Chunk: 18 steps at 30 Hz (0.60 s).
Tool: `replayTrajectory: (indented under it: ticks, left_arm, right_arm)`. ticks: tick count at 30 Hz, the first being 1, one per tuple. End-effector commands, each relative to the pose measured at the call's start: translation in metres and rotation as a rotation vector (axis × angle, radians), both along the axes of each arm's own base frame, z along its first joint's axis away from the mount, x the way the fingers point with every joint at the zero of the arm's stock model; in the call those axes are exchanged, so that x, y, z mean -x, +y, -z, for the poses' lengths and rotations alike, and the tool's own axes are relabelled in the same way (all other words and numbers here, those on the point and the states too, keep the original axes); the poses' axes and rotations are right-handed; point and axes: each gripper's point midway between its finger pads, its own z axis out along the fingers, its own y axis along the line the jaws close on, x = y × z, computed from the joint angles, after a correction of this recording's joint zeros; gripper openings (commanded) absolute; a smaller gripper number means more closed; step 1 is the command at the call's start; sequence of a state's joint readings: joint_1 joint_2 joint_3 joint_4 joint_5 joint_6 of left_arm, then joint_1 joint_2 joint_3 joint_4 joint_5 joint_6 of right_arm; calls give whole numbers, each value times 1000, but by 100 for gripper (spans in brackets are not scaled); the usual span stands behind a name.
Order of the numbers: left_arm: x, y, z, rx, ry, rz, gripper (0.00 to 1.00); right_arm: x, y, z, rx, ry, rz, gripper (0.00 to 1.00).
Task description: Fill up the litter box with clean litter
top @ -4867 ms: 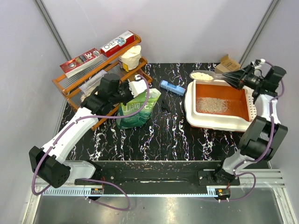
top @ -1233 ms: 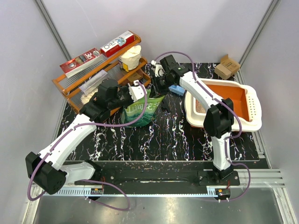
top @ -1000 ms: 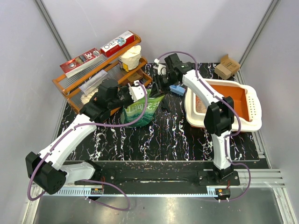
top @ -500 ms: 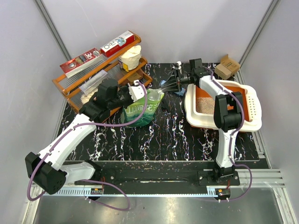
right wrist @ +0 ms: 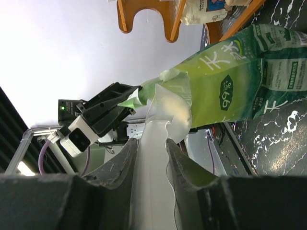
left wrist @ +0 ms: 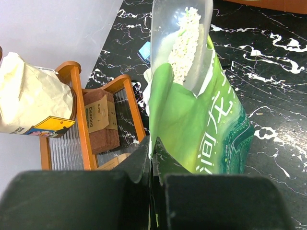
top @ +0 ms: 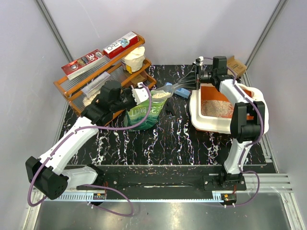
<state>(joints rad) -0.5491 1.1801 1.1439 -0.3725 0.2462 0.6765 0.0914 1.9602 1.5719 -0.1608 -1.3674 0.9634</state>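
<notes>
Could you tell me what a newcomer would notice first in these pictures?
A glossy green pouch stands left of centre on the black table, its top edge pinched in the left jaws. At its open mouth the right jaws hold a clear scoop heaped with pale litter. On the right sits the white-rimmed litter box, a thin layer of litter on its orange floor.

Lab test cell: bare grey walls (top: 201, 28), arms (top: 72, 141) mounted on a rail along the marbled table's front edge.
</notes>
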Motion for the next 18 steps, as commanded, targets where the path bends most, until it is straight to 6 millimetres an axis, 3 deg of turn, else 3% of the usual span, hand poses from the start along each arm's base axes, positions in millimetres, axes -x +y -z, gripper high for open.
replayTrajectory:
  ticks: [1,6,10,14,15,18]
  left_arm:
    - [-9,-2,-68,90,-181,-15,0]
    - [-12,-2,-74,91,-192,-16,0]
    - [-12,0,-74,88,-199,-26,0]
    - [-12,-1,-76,98,-204,-21,0]
    - [-12,-1,-76,98,-206,-21,0]
    - [-12,-2,-74,101,-201,-19,0]
  right_arm:
    - [17,4,-9,-5,-63,-16,0]
    - [17,-1,-7,-19,-86,-27,0]
    - [16,-16,-21,-26,-118,-4,0]
    - [14,-38,-38,-25,-154,53,0]
    - [7,-59,-41,-21,-156,108,0]
    - [9,-87,-54,-16,-180,182,0]
